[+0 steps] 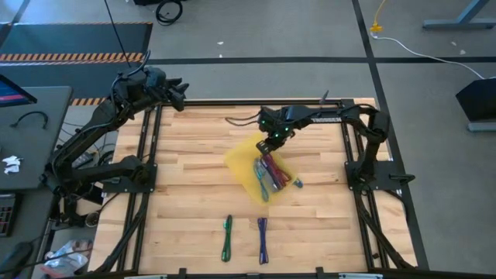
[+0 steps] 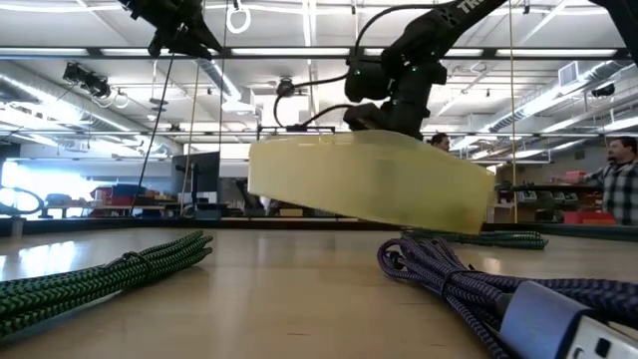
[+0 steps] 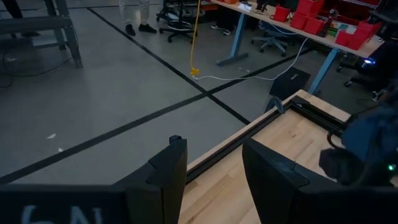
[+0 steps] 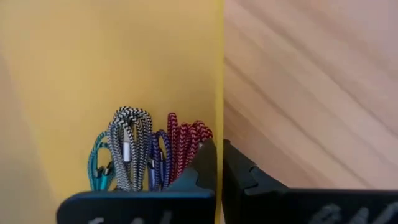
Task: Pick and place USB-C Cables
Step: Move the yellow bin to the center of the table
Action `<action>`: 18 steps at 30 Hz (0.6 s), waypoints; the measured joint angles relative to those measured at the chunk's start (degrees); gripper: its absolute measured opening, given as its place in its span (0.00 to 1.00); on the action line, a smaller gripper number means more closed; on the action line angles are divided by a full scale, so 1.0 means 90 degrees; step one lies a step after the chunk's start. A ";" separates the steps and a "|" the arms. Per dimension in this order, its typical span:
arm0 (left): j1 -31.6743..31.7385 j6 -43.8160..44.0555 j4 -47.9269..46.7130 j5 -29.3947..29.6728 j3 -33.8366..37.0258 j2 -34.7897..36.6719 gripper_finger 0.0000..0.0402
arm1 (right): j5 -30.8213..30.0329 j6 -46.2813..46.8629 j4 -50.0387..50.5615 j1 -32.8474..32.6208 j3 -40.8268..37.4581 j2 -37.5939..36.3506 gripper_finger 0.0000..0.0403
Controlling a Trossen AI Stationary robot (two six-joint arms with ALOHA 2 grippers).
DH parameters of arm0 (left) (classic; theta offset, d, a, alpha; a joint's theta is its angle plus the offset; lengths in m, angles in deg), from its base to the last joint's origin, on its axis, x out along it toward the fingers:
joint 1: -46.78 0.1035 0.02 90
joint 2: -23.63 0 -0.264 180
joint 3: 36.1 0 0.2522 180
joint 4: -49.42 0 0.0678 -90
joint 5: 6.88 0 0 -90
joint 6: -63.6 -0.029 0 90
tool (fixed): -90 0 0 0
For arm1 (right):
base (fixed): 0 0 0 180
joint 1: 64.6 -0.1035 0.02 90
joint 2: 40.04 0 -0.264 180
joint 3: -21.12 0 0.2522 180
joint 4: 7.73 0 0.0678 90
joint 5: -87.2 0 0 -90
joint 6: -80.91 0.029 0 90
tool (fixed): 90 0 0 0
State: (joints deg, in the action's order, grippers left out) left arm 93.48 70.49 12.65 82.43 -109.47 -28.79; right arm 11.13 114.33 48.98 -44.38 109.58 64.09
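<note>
Right gripper (image 1: 271, 144) is over the middle of the table (image 1: 194, 155), fingers pinched together on the rim of a yellow bin (image 1: 244, 159), which is tipped with one side lifted off the wood. In the right wrist view the two fingers (image 4: 202, 168) clamp the bin wall between them. Several cables are bunched inside the bin (image 4: 149, 152): teal, grey, purple, red. One small bit lies just beside the bin's edge (image 1: 297, 184), too small to tell what. Green cable (image 1: 227, 236) and purple cable (image 1: 263, 239) lie flat near the front edge, side by side but apart, well clear of the bin. Left gripper (image 1: 178, 94) hangs off the table's far left corner, fingers apart, holding nothing.
</note>
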 joint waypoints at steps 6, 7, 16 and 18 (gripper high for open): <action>0.0000 0.0044 0.0001 0.0000 0.0000 -0.0002 0.40 | 0.0346 -0.0104 -0.0319 -0.0050 0.0000 -0.0053 0.01; 0.0000 0.0044 0.0003 0.0000 0.0000 -0.0002 0.40 | 0.0436 -0.0181 -0.0384 -0.0090 0.0000 -0.0027 0.01; 0.0000 0.0168 0.0001 -0.0002 0.0000 -0.0002 0.40 | 0.0730 -0.1001 -0.0241 -0.0189 0.0000 -0.0011 0.01; 0.0000 0.0187 -0.0001 -0.0002 0.0000 -0.0002 0.40 | 0.0709 -0.1041 -0.0218 -0.0201 0.0000 -0.0011 0.01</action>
State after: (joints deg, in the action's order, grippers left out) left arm 93.48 72.17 12.64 82.41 -109.47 -28.81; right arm 17.51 104.96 47.01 -46.19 109.58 63.99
